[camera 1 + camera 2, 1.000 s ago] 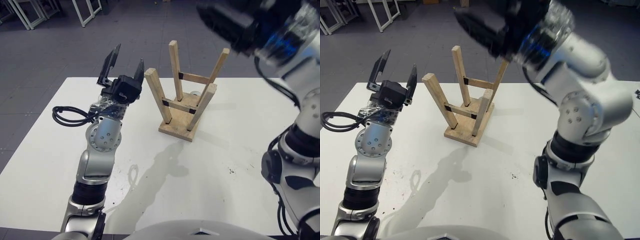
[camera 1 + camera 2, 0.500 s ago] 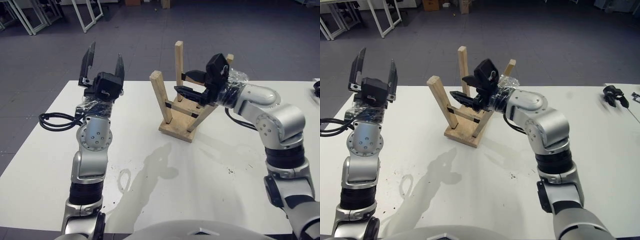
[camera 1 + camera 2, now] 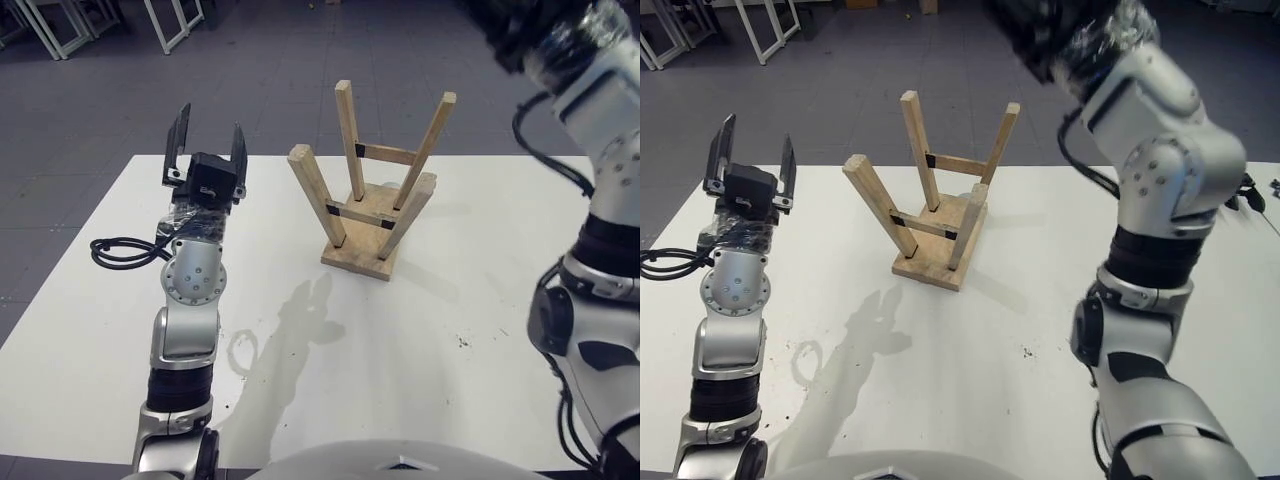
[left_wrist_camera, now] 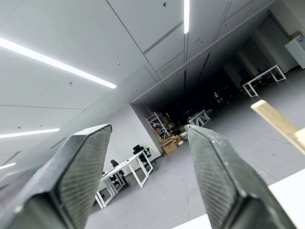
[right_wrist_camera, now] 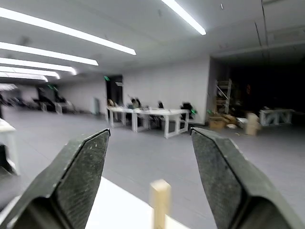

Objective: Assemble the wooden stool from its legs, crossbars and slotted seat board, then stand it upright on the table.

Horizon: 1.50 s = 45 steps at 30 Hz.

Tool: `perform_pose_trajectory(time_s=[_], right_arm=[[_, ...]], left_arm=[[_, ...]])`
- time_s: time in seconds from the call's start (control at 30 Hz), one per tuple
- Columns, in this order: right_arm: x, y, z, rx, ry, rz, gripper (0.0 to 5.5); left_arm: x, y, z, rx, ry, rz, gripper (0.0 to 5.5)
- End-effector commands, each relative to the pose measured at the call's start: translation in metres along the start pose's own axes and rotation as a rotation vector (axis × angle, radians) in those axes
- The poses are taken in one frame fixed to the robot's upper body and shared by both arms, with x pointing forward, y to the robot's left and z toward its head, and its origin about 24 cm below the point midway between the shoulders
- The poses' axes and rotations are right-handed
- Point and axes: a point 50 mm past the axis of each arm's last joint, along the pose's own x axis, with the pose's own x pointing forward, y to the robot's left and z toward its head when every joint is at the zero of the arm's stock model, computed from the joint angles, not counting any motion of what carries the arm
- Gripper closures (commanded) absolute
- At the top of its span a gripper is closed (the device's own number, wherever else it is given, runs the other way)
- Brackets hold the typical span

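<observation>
the stool sits upside down near the middle of the table, its seat board flat on the white top and its four legs pointing up and splaying outward, with the crossbars bridging them; that is probably the natural pose for fitting legs into a slotted board from above, and by the look of it the joining is done and only the turning upright remains to do. the left gripper is held up just beside the stool on the robot's left, apart from the nearest leg, its two fingers spread wide and holding nothing, likely kept out of the way until the stool needs handling. the right arm is raised high above the table's far side, and its right gripper has its fingers parted and empty too, with a leg tip showing well beyond them. the right gripper is cut off and smeared at the top edge of the head views, so its exact height over the stool is hard to judge. the slots in the seat board are hidden beneath the leg feet, so whether each leg is fully seated cannot be told. a black cable hangs looped in the air from the left arm's wrist
</observation>
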Motion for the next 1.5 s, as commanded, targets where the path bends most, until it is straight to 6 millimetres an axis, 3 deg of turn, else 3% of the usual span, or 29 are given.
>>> perform_pose_trajectory(time_s=[0.03, 0.17, 0.23, 0.37, 0.67, 0.83, 1.0, 1.07, 1.3, 1.5], right_arm=[[-0.020, -0.006, -0.076, -0.178, 0.300, 0.071, 2.39], [-0.034, 0.015, -0.122, -0.227, 0.432, 0.226, 2.39], [-0.038, 0.032, -0.129, -0.232, 0.439, 0.336, 2.39], [-0.042, 0.063, -0.119, -0.222, 0.386, 0.488, 2.39], [-0.031, 0.129, -0.102, -0.130, 0.267, 0.703, 2.39], [-0.033, 0.129, -0.093, -0.077, 0.256, 0.715, 2.39], [-0.047, 0.137, -0.110, 0.070, 0.389, 0.788, 2.39], [-0.042, 0.139, -0.114, 0.154, 0.422, 0.759, 2.39], [0.000, 0.162, -0.078, 0.508, 0.295, 0.651, 2.39], [0.001, 0.160, -0.034, 0.430, 0.162, 0.707, 2.39]], left_arm=[[-0.013, 0.002, 0.003, -0.129, -0.014, -0.186, 2.57], [-0.028, 0.000, 0.003, -0.145, 0.014, -0.488, 2.57], [-0.041, -0.004, -0.008, -0.057, 0.053, -0.648, 2.57], [-0.052, -0.007, -0.014, -0.066, 0.073, -0.798, 2.57], [-0.055, 0.011, -0.021, -0.069, 0.091, -1.013, 2.57], [-0.057, 0.019, -0.024, -0.086, 0.123, -1.071, 2.57], [-0.062, 0.015, -0.024, -0.110, 0.134, -1.063, 2.57], [-0.063, 0.013, -0.025, -0.115, 0.137, -1.062, 2.57], [-0.068, 0.009, -0.026, -0.128, 0.154, -1.060, 2.57], [-0.071, 0.011, -0.030, -0.121, 0.181, -1.072, 2.57]])
